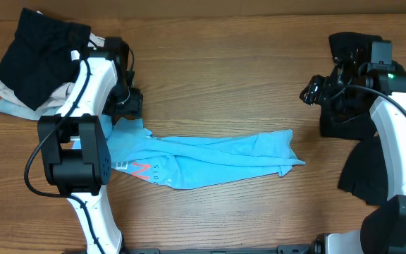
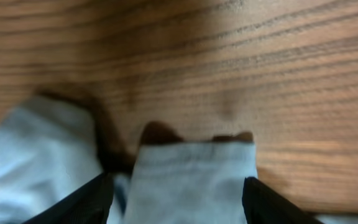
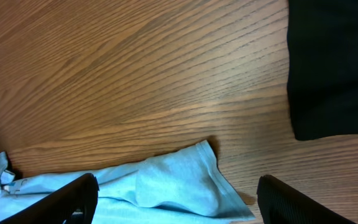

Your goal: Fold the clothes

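The light-blue T-shirt (image 1: pixel 217 159) lies bunched in a long band across the middle of the worktop (image 1: pixel 224 63). Its left end sits between the spread fingers of the left end effector (image 1: pixel 129 106), placed, I'd guess, to take that end and pull the shirt flat. The right end effector (image 1: pixel 314 92) hangs spread and empty near the shirt's right end, and a black garment (image 1: pixel 364 169) lies further right, probably for later.
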Robot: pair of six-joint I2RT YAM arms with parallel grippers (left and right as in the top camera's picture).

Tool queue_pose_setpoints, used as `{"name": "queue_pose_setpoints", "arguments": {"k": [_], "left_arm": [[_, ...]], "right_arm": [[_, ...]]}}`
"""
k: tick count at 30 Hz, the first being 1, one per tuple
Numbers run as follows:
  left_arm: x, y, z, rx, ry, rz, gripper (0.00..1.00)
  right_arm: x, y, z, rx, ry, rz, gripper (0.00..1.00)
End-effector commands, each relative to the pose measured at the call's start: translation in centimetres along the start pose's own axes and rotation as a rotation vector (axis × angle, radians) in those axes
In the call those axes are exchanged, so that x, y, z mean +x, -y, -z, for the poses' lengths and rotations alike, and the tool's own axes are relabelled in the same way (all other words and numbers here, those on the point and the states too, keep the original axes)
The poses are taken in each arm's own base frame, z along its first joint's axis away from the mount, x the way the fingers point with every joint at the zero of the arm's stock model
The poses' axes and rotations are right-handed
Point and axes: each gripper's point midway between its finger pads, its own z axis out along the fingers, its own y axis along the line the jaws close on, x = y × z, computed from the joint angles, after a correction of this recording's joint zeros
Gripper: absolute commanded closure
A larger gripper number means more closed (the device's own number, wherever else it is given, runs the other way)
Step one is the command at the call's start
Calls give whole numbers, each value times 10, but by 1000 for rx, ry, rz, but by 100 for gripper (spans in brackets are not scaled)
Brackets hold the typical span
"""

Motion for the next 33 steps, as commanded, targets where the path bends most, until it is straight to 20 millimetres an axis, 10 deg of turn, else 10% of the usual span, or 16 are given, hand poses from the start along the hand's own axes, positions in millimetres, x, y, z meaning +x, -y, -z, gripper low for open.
{"name": "queue_pose_setpoints", "arguments": {"k": [1, 9, 18, 26, 31, 33], "left_arm": [[6, 4, -20, 16, -12, -23, 32], [-4, 9, -44, 29, 60, -19, 39], [-9, 10, -50, 29, 92, -9, 96], [-17, -7, -11, 27, 75, 71, 95], [-1, -40, 34, 28, -15, 140, 53], [7, -46, 32, 30, -47, 145, 53]], "right_arm": [[-9, -4, 13, -1, 50, 19, 14], [-9, -4, 13, -1, 50, 19, 14], [-9, -5, 13, -1, 51, 19, 14], [-9, -5, 13, -1, 51, 20, 14], [-11, -5, 13, -3, 58, 22, 14], [-11, -5, 13, -4, 60, 22, 14]]}}
